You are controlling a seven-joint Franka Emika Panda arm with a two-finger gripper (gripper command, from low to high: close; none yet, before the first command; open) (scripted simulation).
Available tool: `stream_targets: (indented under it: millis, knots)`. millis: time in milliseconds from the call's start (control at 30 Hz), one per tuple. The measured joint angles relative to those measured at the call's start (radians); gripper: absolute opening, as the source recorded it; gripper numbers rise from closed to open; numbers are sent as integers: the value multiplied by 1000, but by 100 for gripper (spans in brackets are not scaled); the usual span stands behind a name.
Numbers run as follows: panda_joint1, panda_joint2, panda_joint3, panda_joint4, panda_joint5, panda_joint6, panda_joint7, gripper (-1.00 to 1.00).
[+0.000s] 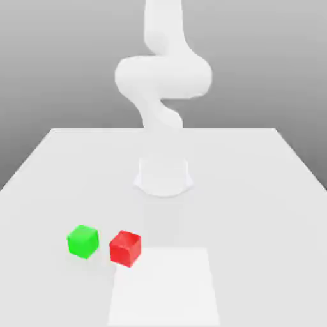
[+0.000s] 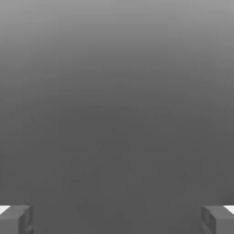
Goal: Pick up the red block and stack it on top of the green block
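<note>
2 glossy cubes, red block (image 1: 124,248) beside green block (image 1: 83,241), apart

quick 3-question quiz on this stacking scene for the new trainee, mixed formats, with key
1. True or false: the red block already sits on the green block.
2. In the exterior view, which block lies further to that view's left? A) red B) green
3. Fill in: in the hand view, the gripper has its fingers spread wide with ____ between them.

Key: 1 false, both rest on the table, side by side and apart. 2 B. 3 nothing.
</note>
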Motion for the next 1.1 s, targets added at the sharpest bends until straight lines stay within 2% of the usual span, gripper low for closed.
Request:
stream_targets:
  millis: [400,567,800,833,1100]
  knots:
    - [-110,383,-32,-358,-17,289,117,0]
    - [-154,600,-56,-515,-17,447,165,0]
    - [-190,903,-21,-514,44,695,133,0]
    - [-195,923,-16,-511,47,712,131,-100]
    - [-195,896,-18,-515,36,689,140,-100]
